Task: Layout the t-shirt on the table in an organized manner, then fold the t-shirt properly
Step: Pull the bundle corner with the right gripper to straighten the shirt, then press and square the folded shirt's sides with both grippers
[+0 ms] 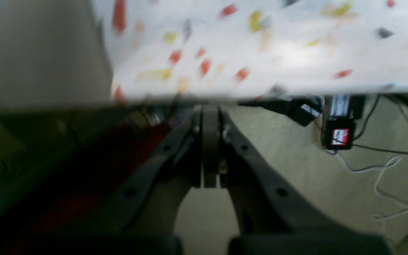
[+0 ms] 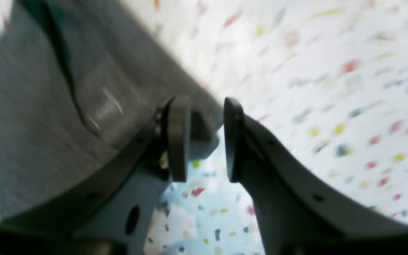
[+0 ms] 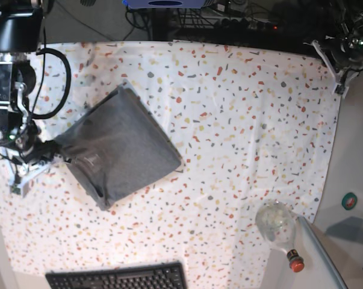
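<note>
The grey t-shirt (image 3: 118, 144) lies folded into a rough rectangle on the left part of the speckled table (image 3: 241, 120). In the right wrist view the t-shirt (image 2: 30, 124) fills the left side, with a pale tag mark on it. My right gripper (image 2: 204, 138) stands open at the shirt's left corner, its jaws apart and the corner of the fabric lying by the left finger (image 2: 177, 138). The same gripper (image 3: 49, 152) shows in the base view at the shirt's left edge. My left gripper (image 1: 210, 117) is shut on nothing, hanging past the table's edge (image 1: 278, 46) over the floor.
A black keyboard (image 3: 118, 278) lies at the front edge. A clear glass flask (image 3: 276, 223) with a red cap sits front right. A plain grey side surface (image 3: 356, 150) borders the table's right. Cables and a black box (image 1: 338, 136) lie on the floor.
</note>
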Robot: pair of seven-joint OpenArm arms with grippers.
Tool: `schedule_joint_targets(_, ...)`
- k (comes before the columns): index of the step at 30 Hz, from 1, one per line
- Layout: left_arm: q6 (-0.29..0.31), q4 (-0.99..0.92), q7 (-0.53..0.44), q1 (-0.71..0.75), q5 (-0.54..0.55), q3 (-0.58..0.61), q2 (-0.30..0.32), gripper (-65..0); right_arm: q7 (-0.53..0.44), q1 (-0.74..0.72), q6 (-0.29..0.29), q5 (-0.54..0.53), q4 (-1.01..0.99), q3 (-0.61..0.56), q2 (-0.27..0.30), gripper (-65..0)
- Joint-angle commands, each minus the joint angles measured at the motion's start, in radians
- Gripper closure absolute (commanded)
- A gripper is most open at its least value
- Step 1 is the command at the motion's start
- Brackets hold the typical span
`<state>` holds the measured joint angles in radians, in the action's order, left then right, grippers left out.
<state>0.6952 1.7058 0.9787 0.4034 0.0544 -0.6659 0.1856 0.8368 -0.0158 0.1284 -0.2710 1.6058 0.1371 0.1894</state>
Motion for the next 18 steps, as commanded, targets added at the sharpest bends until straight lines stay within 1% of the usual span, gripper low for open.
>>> schedule_joint_targets(1,0.003,0.049,-0.054,-0.005,0.012,0.039,0.009,0.0,-0.012,0.010,-0.006,-0.006,0.067,0.012,0.011,-16.1)
schedule_joint_targets(3,0.003,0.084,-0.108,-0.005,0.012,0.107,0.007,0.0,-0.018,0.064,-0.009,-0.009,0.159,0.016,0.011,-15.9)
schedule_joint_targets(4,0.003,0.101,-0.128,-0.016,0.012,0.146,0.007,0.0,-0.037,0.095,-0.009,-0.009,0.196,0.011,0.011,-14.9)
schedule_joint_targets(5,0.003,0.110,-0.137,-0.041,0.012,0.191,0.005,0.0,-0.063,0.126,-0.009,-0.009,0.225,0.009,0.011,-11.1)
schedule_joint_targets(6,0.003,0.112,-0.139,-0.074,0.012,0.240,0.005,0.0,-0.096,0.156,-0.011,-0.009,0.245,0.008,0.005,-3.9)
schedule_joint_targets(7,0.003,0.104,-0.139,-0.108,0.017,0.288,0.005,0.0,-0.124,0.178,-0.011,-0.009,0.252,0.008,-0.011,0.0)
schedule_joint_targets(8,0.003,0.087,-0.139,-0.151,0.022,0.341,0.005,0.0,-0.150,0.196,-0.013,-0.009,0.248,0.008,-0.026,0.0)
schedule_joint_targets(9,0.003,0.075,-0.139,-0.197,0.022,0.401,0.005,0.0,-0.167,0.208,-0.026,-0.009,0.245,0.008,-0.038,0.0)
schedule_joint_targets(11,0.003,0.052,-0.139,-0.288,0.023,0.524,0.002,0.0,-0.172,0.219,-0.082,-0.009,0.230,0.006,-0.069,0.0)
schedule_joint_targets(13,-0.038,0.024,-0.140,-0.390,0.023,0.644,-0.039,0.0,-0.164,0.219,-0.148,-0.004,0.204,0.006,-0.100,0.0)
schedule_joint_targets(15,-0.081,-0.062,-0.140,-0.502,0.014,0.740,-0.096,0.0,-0.129,0.213,-0.201,-0.004,0.190,0.006,-0.110,0.0)
schedule_joint_targets(17,-0.125,-0.214,-0.143,-0.624,0.014,0.829,-0.145,0.0,-0.081,0.205,-0.237,-0.004,0.187,0.006,-0.130,0.0)
schedule_joint_targets(18,-0.142,-0.281,-0.145,-0.671,0.014,0.858,-0.165,0.0,-0.069,0.205,-0.241,-0.003,0.189,0.006,-0.140,0.0)
